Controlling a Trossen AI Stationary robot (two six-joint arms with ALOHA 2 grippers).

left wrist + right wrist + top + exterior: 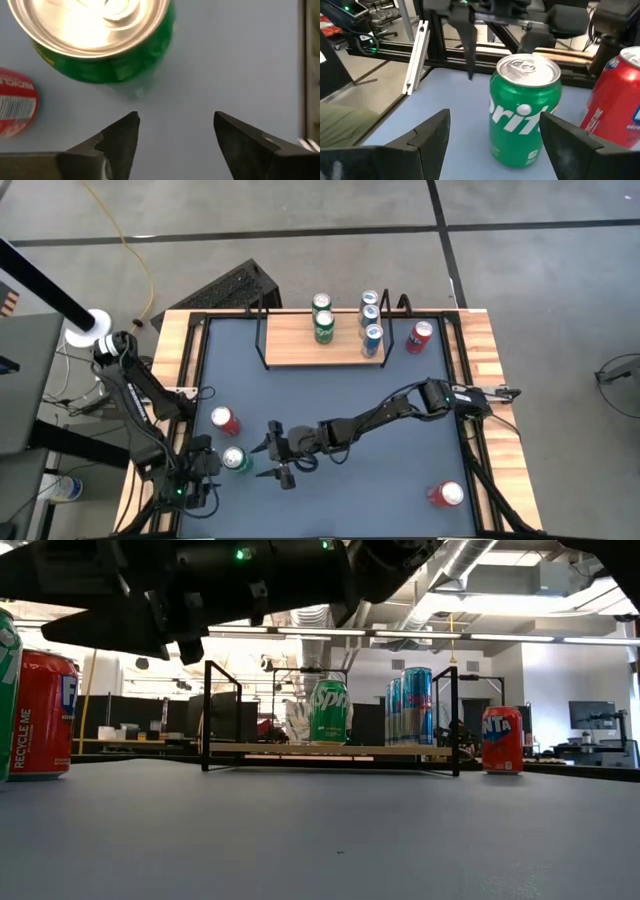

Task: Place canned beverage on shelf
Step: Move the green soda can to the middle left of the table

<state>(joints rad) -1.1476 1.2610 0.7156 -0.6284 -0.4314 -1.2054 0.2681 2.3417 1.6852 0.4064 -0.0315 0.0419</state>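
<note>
- Near the table's front-left, an upright green aluminium Sprite can [524,116] is standing just beside a red can [616,100], silver top showing.
- Facing it, the right gripper [495,132] is gaping open, holding nothing.
- Beside it, the left gripper [176,131] is hanging parted, empty.
- Across the table, the light-wood shelf [320,350] is carrying Sprite and blue cans.

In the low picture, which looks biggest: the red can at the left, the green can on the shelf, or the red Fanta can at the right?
1. Red can at the left, biggest only because it is nearest the camera.
2. Green can and Fanta can on the right look alike; the Fanta is maybe slightly smaller.
</note>
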